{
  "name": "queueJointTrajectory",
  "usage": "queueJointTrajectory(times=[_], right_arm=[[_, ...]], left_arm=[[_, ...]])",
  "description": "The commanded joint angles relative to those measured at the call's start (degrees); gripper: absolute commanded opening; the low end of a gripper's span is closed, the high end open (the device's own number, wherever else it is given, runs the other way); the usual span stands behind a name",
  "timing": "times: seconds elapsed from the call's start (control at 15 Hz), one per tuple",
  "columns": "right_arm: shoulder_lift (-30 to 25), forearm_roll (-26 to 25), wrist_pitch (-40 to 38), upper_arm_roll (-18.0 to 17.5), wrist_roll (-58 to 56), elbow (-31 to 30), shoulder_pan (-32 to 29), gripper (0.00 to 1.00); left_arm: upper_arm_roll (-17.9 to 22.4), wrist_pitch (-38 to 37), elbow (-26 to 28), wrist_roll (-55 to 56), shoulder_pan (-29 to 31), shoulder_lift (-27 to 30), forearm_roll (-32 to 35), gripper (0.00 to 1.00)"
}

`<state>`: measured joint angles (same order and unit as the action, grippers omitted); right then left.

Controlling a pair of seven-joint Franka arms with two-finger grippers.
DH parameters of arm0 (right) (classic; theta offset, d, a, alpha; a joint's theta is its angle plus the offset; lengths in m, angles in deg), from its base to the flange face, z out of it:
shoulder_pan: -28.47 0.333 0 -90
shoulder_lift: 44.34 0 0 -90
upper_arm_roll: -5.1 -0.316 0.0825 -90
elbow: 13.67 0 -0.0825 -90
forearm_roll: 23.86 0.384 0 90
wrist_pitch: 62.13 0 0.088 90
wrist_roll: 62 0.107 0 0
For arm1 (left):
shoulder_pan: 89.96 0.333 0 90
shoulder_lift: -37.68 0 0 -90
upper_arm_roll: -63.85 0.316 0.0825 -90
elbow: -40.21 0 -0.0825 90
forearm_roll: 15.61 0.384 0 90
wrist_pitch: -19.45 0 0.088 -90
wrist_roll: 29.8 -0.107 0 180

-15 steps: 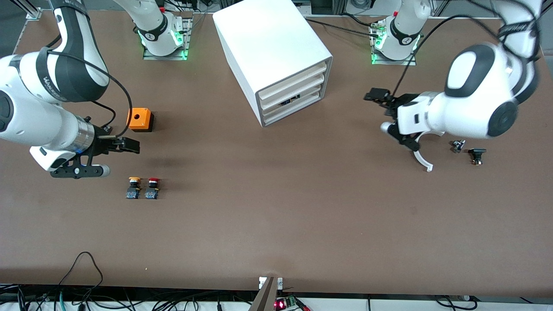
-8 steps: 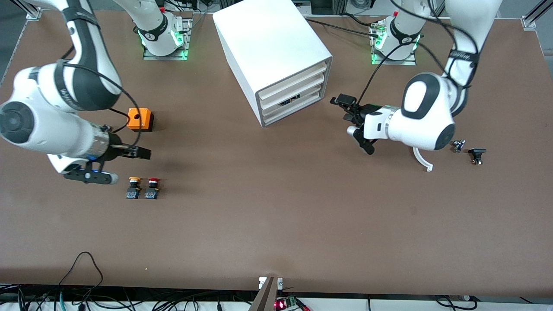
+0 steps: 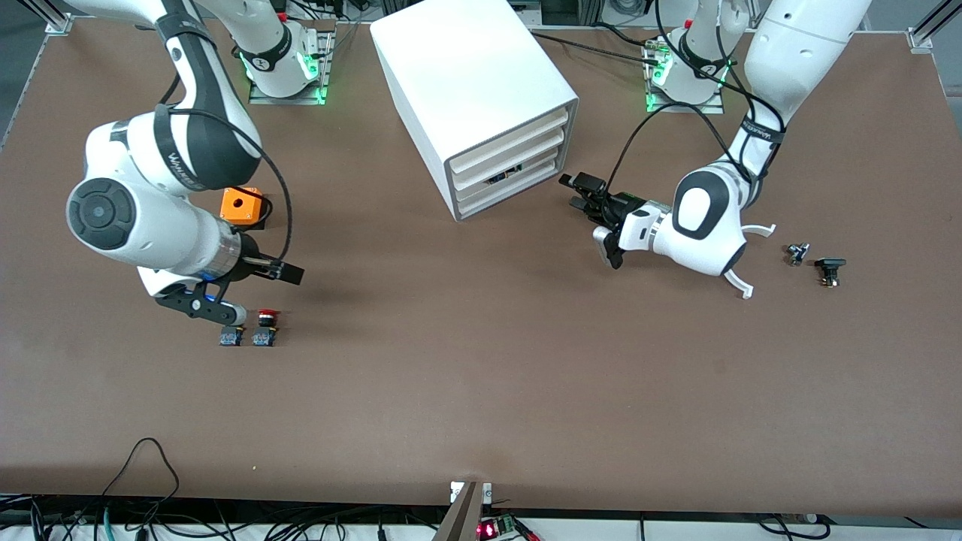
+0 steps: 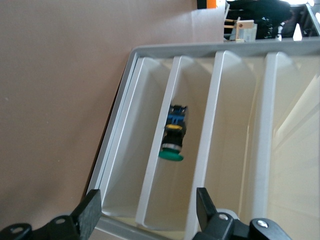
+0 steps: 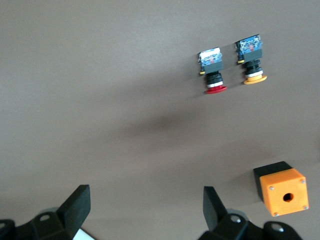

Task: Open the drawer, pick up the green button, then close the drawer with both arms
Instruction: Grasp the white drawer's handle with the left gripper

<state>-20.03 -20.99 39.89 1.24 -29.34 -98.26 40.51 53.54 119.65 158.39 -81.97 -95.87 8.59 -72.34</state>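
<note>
**Step 1: reaching for the drawer**

- Right gripper (image 3: 259, 289): left of frame, over the table, fingers apart, empty; moving.
- Cabinet (image 3: 473, 98): upper centre; drawer (image 3: 507, 174) shut.
- Button (image 4: 173, 140): inside that drawer.
- Left gripper (image 3: 588, 197): fingers apart, just beside drawer front. Next: catch it and pull.

Robot arms: I count two, right arm (image 3: 150, 218) and left arm (image 3: 706, 225)
Cabinets: I count one white cabinet (image 3: 466, 83)
Drawer fronts: I see four stacked in the cabinet, drawer (image 3: 509, 175) among them
Push buttons: I count three, green button (image 4: 172, 140), red-capped button (image 5: 212, 72), yellow-capped button (image 5: 251, 59)
Orange boxes: I count one orange box (image 3: 240, 206)
Small dark parts: I count two, grey part (image 3: 797, 253) and black part (image 3: 829, 270)
White curved pieces: I cannot tell, partly covered by the left arm
</note>
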Motion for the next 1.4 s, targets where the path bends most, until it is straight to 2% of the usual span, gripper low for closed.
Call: queueJointTrajectory(times=[0.0,0.2,0.4,0.47,0.67,0.93,1.2,1.27,1.33], right_arm=[[1.8,-0.1,-1.0,0.2,4.2,3.4,1.4,1.00],[2.7,-0.1,-1.1,0.2,8.2,5.0,3.1,1.00],[3.8,-0.1,-1.1,0.2,12.8,7.6,4.8,1.00],[4.4,-0.1,-1.1,0.2,14.3,8.5,5.4,1.00],[6.2,0.3,-1.3,0.1,18.0,11.6,6.7,1.00],[8.5,0.7,-1.4,0.0,23.2,15.7,8.0,1.00],[9.8,0.8,-1.8,0.0,28.3,18.7,9.5,1.00],[9.9,0.8,-1.8,0.0,29.6,19.4,9.6,1.00],[10.1,0.8,-1.8,0.0,30.2,19.6,9.9,1.00]], left_arm=[[-1.3,0.6,1.5,-5.0,0.1,-2.0,-2.7,0.71],[-2.2,1.0,4.6,-5.5,0.0,-2.2,-6.9,0.70],[-2.4,1.6,5.8,-8.8,-0.9,-3.6,-7.8,0.69],[-2.5,1.7,6.3,-9.7,-1.1,-3.9,-8.0,0.65],[-2.8,2.7,7.4,-11.5,-2.3,-4.5,-10.5,0.62],[-4.0,3.0,7.7,-13.8,-2.4,-6.2,-11.0,0.51],[-4.2,2.9,7.7,-14.4,-2.6,-6.1,-11.2,0.31],[-4.2,2.9,7.7,-14.5,-2.6,-6.1,-11.2,0.18],[-4.2,2.9,7.7,-14.6,-2.6,-6.1,-11.2,0.00]])
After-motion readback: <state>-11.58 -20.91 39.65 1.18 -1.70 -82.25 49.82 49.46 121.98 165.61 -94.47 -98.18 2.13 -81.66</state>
